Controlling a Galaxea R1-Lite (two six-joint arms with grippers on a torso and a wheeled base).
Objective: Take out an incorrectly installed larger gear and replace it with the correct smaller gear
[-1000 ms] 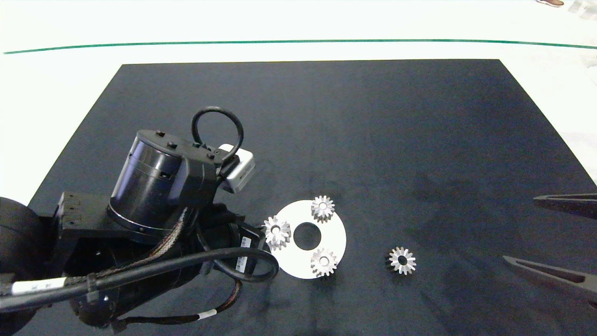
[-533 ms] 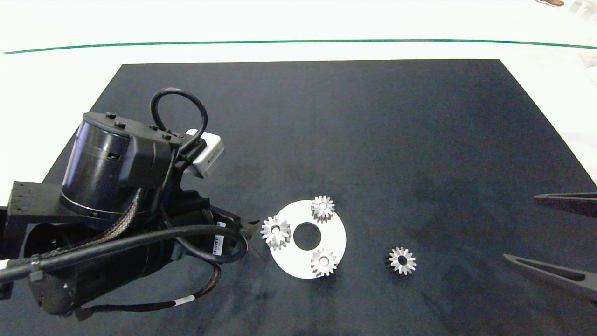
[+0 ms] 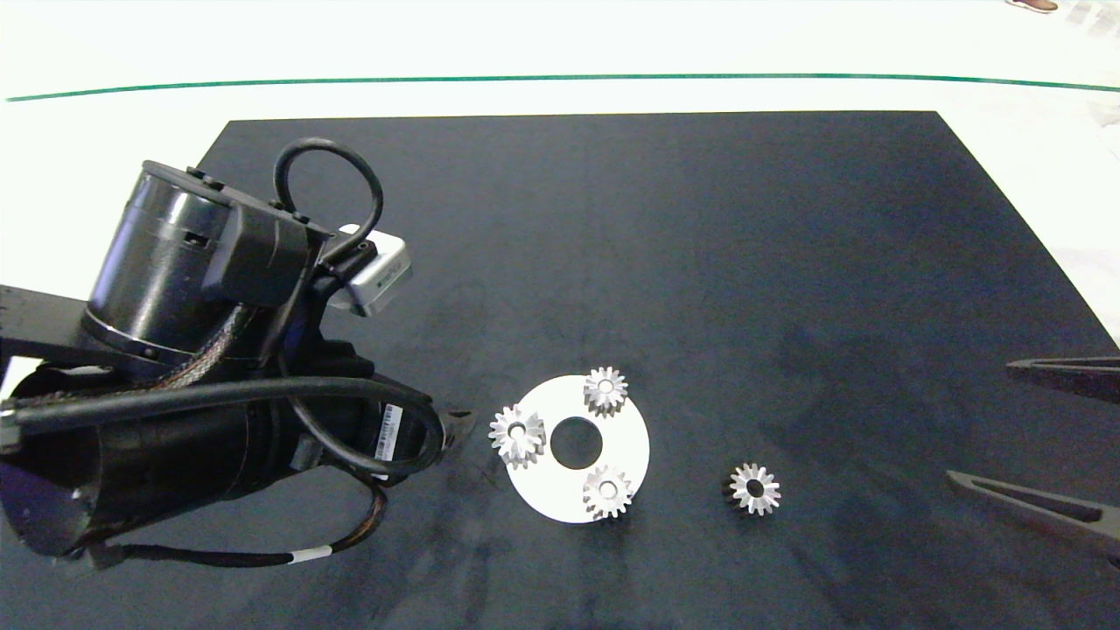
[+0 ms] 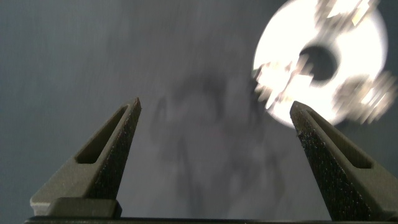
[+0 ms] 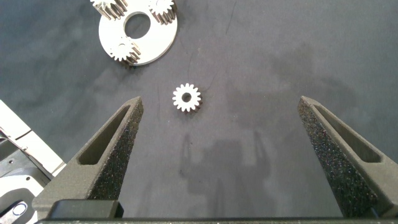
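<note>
Larger gear [image 3: 517, 434] is sitting on the left edge of the white round plate [image 3: 632, 442], with its teeth sticking out past the rim. Left gripper [image 4: 214, 112] is hanging just to the left of it, not touching it, with its fingers spread wide apart over the black mat [image 3: 612, 262]. Two other gears [image 3: 605, 389] [image 3: 607, 492] are sitting on the same plate. Further to the right, the smaller gear [image 3: 754, 488] is lying alone on the mat. Right gripper [image 5: 221, 109] is waiting well apart from it, by the right edge, fingers wide open too.
</note>
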